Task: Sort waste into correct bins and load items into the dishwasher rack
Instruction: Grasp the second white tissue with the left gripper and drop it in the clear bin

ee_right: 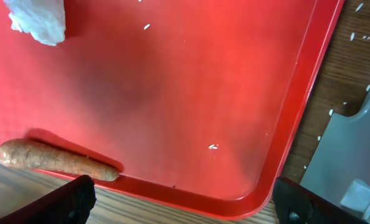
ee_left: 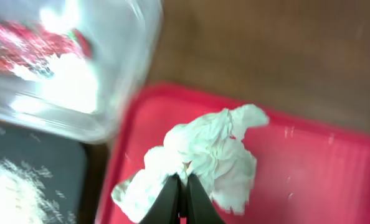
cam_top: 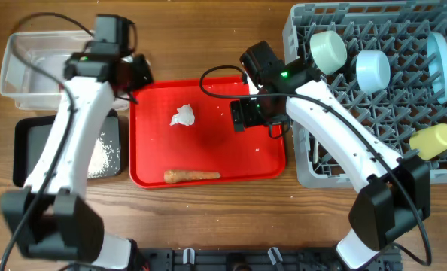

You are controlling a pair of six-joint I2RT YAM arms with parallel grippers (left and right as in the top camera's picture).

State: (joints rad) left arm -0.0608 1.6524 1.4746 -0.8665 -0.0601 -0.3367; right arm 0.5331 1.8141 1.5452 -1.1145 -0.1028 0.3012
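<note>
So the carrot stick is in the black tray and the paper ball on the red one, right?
Not quite: the overhead view shows the carrot stick on the red tray, not in the black tray. The paper ball is on the red tray too.

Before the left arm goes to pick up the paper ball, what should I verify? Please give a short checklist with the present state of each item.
1. Crumpled paper ball lies free on the red tray, nothing on it: ok.
2. Left fingers open for a grasp: not ok, they are shut.
3. Right fingers apart from the ball: ok, they are open, over the tray's right part.
4. Clear tub has room: ok, only a red-and-white wrapper shows inside.
5. Left wrist view sharp enough for aiming: not ok, it is blurred.
6. Ball stuck to the tray or loose: cannot tell.
</note>
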